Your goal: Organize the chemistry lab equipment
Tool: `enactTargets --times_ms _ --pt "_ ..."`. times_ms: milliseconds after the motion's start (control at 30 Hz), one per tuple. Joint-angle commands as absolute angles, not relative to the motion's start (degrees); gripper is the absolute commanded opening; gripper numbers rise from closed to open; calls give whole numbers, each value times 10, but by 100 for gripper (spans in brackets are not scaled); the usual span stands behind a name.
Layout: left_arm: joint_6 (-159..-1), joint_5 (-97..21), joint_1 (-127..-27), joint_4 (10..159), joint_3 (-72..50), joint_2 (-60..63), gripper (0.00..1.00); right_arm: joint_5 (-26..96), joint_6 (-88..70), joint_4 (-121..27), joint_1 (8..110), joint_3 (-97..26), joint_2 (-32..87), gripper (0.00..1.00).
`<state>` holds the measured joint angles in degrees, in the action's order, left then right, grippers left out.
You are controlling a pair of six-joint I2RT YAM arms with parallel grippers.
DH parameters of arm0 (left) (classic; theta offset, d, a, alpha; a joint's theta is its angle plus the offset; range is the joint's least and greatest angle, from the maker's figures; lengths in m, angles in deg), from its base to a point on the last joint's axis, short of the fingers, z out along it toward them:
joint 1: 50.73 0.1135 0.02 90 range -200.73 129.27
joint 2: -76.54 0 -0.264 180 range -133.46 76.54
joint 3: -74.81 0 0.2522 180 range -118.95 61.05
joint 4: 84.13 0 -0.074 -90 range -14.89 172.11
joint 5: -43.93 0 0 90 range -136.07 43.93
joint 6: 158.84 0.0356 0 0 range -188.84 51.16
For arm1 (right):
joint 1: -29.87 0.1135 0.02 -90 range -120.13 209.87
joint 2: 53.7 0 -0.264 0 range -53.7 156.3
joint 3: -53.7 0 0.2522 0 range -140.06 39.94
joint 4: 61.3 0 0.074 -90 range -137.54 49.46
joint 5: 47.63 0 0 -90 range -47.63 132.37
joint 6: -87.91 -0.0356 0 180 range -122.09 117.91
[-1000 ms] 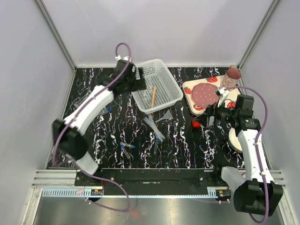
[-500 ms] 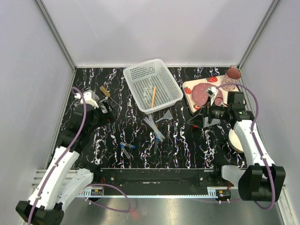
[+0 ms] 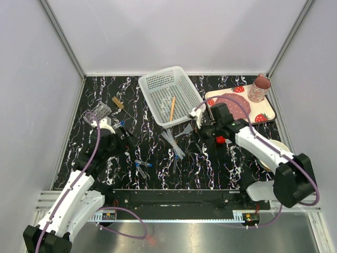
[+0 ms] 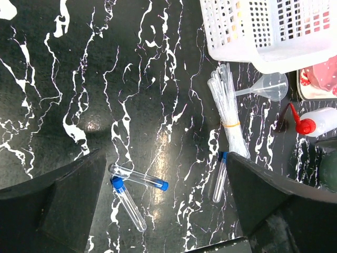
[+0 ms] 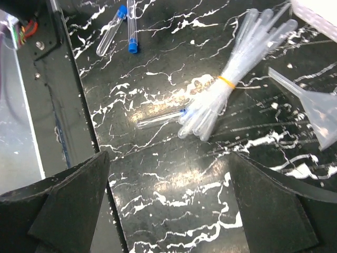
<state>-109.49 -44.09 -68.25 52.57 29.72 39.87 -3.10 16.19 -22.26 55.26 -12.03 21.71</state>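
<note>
My left hand (image 4: 164,163) hangs wide and empty over two blue-capped tubes (image 4: 138,182) lying together by the table's near edge. My right hand (image 5: 167,158), equally wide, is above the banded pipette bundle (image 5: 224,97) mid-table. I judge the round tubes could roll away from a closing pinch, or I could catch both at once.

Stick (image 3: 172,108) in basket (image 3: 160,87); funnel (image 3: 187,129), tube bundle (image 3: 172,143) just before basket; capped tubes (image 3: 142,165) nearer, left; squeeze bottle (image 4: 325,120) right of funnel; tray (image 3: 266,105) far right
</note>
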Motion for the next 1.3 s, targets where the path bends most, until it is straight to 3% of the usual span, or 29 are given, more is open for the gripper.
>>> enactTargets --times_ms 0,300,533,1267 --pt "-1138 -428 -679 575 307 394 99 88 190 -230 630 -163 256 100" --pt "-1174 -438 -679 597 344 438 99 297 97 -275 753 -220 382 95" --pt "-1171 -445 -679 579 356 458 99 363 72 -272 785 -256 440 92" --pt "-1171 -451 -679 562 364 489 99 459 86 -269 791 -272 501 43"
